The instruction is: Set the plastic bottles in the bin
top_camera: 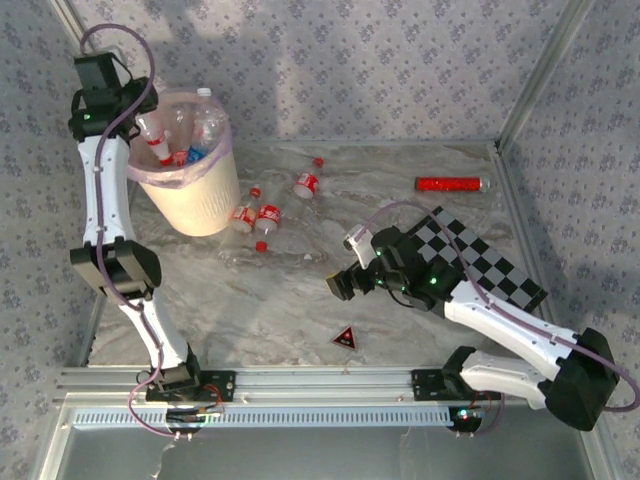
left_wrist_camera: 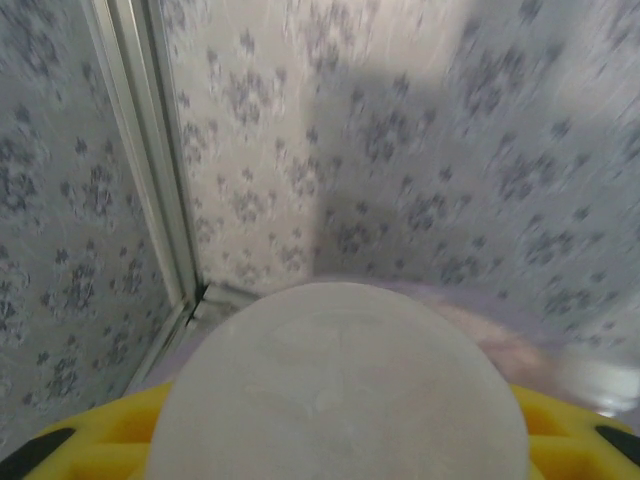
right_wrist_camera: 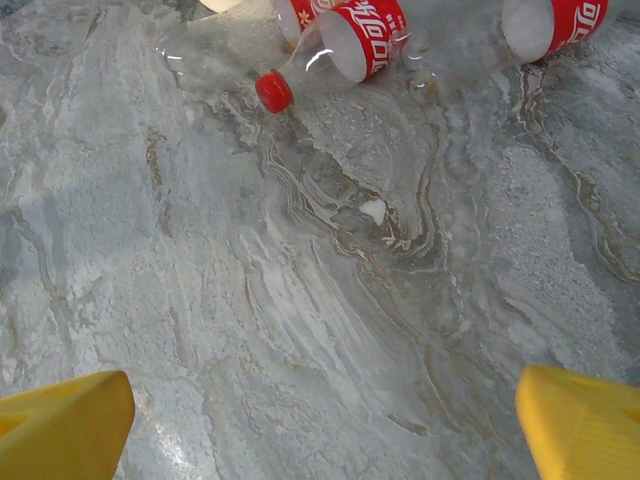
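Several bottles (top_camera: 268, 216) flank the bin (top_camera: 205, 200); left gripper (top_camera: 138, 118) pinches one bottle (left_wrist_camera: 335, 390), right gripper (right_wrist_camera: 322, 425) spread.

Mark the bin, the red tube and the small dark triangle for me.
bin (top_camera: 197, 208), top external view, on its cream side wall.
red tube (top_camera: 450, 184), top external view, middle of its body.
dark triangle (top_camera: 346, 337), top external view, on its centre.

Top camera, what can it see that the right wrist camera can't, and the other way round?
Top view: the bin, the left gripper holding a bottle over it, a red tube, a dark triangle and a checkerboard. Right wrist view: the marble veins up close, between its yellow fingertips. Both: the open right gripper and red-labelled bottles lying on the table.
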Available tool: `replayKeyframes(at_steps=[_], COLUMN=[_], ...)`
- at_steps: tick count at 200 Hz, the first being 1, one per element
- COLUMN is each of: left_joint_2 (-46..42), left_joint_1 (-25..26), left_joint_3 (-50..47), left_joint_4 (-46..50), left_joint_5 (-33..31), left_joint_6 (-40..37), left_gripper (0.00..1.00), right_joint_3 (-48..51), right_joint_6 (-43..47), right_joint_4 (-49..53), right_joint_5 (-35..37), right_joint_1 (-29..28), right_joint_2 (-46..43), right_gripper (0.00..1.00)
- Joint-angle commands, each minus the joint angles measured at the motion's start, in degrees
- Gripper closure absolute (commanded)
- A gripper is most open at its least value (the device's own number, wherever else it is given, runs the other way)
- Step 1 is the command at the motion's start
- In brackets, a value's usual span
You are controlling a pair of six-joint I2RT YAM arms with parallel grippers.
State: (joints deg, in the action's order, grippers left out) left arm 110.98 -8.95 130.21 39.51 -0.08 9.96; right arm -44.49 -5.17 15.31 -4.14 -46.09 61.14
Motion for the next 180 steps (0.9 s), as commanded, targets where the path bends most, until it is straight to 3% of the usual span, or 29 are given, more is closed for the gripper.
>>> replayKeyframes(at_steps=[1, 22, 95, 117, 145, 180], left_joint_2=[0.5, 0.2, 2.5, 2.1, 0.7, -1.4], left_joint_1=[0.9, 0.9, 1.2, 1.5, 1.6, 1.7], left_joint_3=[-0.7, -7.4, -17.7, -17.7, -15.6, -10.0], left_joint_4=[5.7, 3.8, 1.9, 1.7, 3.5, 7.6], left_joint_5=[1.2, 6.4, 11.6, 12.4, 11.8, 10.1], left_joint_6=[-4.3, -4.4, -0.1, -0.3, -1.3, -3.0], left_gripper=[1.0, 1.0, 0.97, 0.82, 0.46, 0.3], right_joint_3=[1.3, 1.3, 0.4, -0.4, -2.9, -8.7], right_joint_6=[-0.8, -1.0, -1.9, -2.7, -7.7, -19.5], right_joint_4=[1.5, 1.3, 0.6, 0.6, 0.4, 0.5], right_joint_5=[1.4, 1.0, 0.6, 0.5, 0.7, 0.9], right_joint_1=[0.7, 1.4, 2.8, 3.2, 5.9, 11.1], right_joint_2=[-1.3, -1.1, -0.1, 0.9, 4.0, 11.6], right_gripper=[0.0, 0.0, 0.0, 0.0, 0.0, 0.04])
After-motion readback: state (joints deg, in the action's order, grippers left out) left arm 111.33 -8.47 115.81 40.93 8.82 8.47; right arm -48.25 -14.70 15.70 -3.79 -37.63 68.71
